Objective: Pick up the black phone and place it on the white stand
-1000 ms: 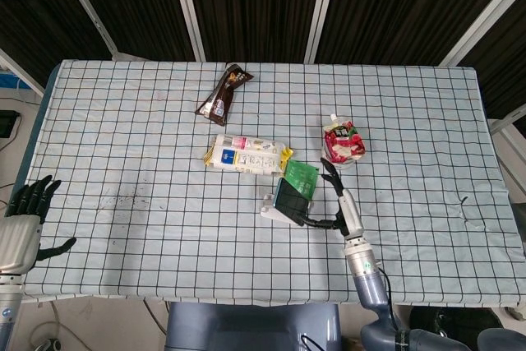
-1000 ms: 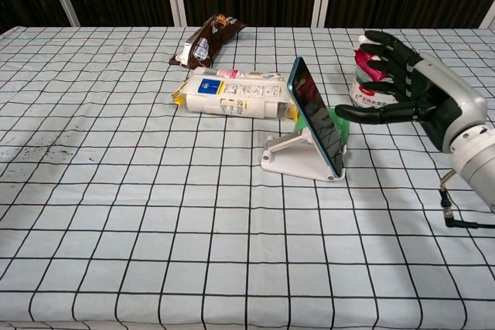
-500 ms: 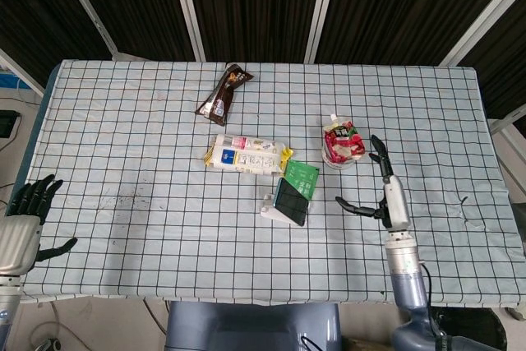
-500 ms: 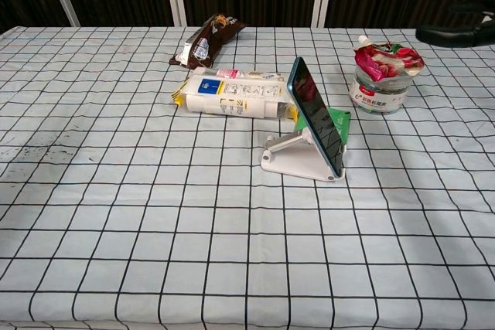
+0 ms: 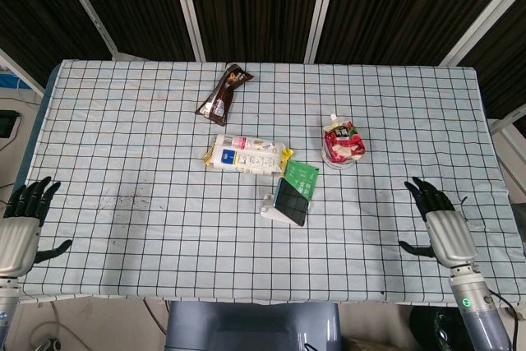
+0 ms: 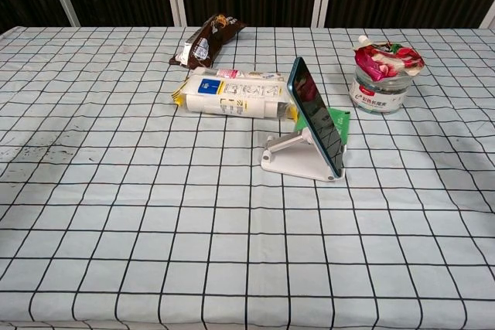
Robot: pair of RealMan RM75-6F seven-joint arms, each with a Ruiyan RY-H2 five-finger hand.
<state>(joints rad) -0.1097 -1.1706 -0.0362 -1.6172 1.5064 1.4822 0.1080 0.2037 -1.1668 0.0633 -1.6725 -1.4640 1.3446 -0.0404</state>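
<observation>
The black phone (image 6: pixel 315 117) leans tilted on the white stand (image 6: pixel 298 159), screen facing out, propped by the stand's lip, so the placing looks done. Right hand (image 5: pixel 437 227) sits released, fingers spread, well right of the stand; left hand (image 5: pixel 20 228) idle, empty, far left. Packet labels too small to read.

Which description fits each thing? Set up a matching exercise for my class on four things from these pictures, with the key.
Things:
1. black phone
2. brown snack wrapper
3. red drink pouch
4. right hand

Descriptions:
A. lies flat, farthest back on the table
B. leans tilted on the white stand
C. open, holding nothing, near the table's front right edge
D. lies on a clear round tub, right of the phone

Pairs: 1-B, 2-A, 3-D, 4-C
</observation>
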